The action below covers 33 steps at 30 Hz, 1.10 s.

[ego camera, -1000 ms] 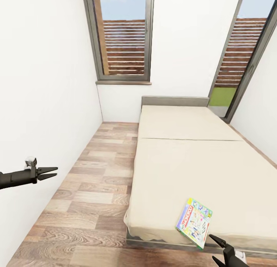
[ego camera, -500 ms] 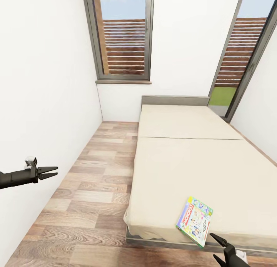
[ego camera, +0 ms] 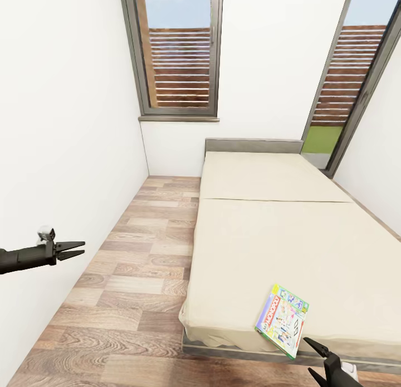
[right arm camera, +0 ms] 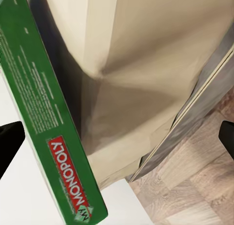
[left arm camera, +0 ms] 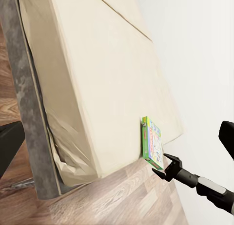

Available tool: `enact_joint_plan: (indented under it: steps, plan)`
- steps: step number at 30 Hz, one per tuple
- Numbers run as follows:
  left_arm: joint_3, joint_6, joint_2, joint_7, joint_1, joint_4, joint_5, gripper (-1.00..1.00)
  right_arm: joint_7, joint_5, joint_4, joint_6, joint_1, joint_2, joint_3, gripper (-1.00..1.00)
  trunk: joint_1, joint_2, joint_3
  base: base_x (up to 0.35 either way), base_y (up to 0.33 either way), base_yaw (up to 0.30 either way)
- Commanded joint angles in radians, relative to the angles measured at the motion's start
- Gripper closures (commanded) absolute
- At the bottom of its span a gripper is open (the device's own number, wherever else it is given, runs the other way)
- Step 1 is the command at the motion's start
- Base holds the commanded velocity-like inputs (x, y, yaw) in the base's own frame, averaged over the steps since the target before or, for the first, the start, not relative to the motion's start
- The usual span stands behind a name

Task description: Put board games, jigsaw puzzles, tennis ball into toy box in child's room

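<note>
Left pincer (ego camera: 71,248): far left of the head view, over the wood-plank floor (ego camera: 128,275) close by the white wall, fingers slightly apart, nothing between them; well apart from the bed.

Bed (ego camera: 267,236): cream mattress on a grey frame, running away toward the windows.

Board game (ego camera: 282,320): green "Monopoly" box, flat on the mattress at its near corner, close to the edge; long axis slanted, running from the near edge back toward the middle of the bed.

Right pincer (ego camera: 317,360): bottom right of the head view, fingers spread wide and empty, just beside the box's near lower corner, not touching. Box up and slightly left of the pincer. In the right wrist view, green side of the box close ahead between the spread fingers. Right arm far the nearer; likely next move a short reach forward onto the box's near edge.

Against the earlier frames: box and bed unmoved; both pincers shifted only marginally, still parted.
</note>
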Motion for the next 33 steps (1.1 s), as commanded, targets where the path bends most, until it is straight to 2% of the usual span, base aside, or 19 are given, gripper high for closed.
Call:
enact_joint_plan:
  steps: [1, 23, 33]
  plan:
    - [0.0, 0.011, 0.0, -0.004, -0.001, 0.0, -0.001, -1.0, 0.001, -0.001, 0.0, 0.006, -0.001, 0.0, -0.004, -1.0, 0.0, 0.0, -0.001, 0.0, 0.0, 0.0]
    - [0.0, 0.011, -0.004, -0.004, 0.0, 0.0, -0.001, -1.0, 0.003, -0.001, -0.008, 0.009, -0.002, 0.008, -0.001, -1.0, 0.0, 0.0, -0.001, 0.0, 0.001, 0.0]
    - [0.0, 0.011, -0.004, -0.004, -0.001, 0.0, -0.001, -1.0, 0.004, 0.002, -0.009, 0.009, -0.014, 0.011, 0.002, -1.0, 0.0, 0.0, -0.001, 0.0, 0.071, 0.0]
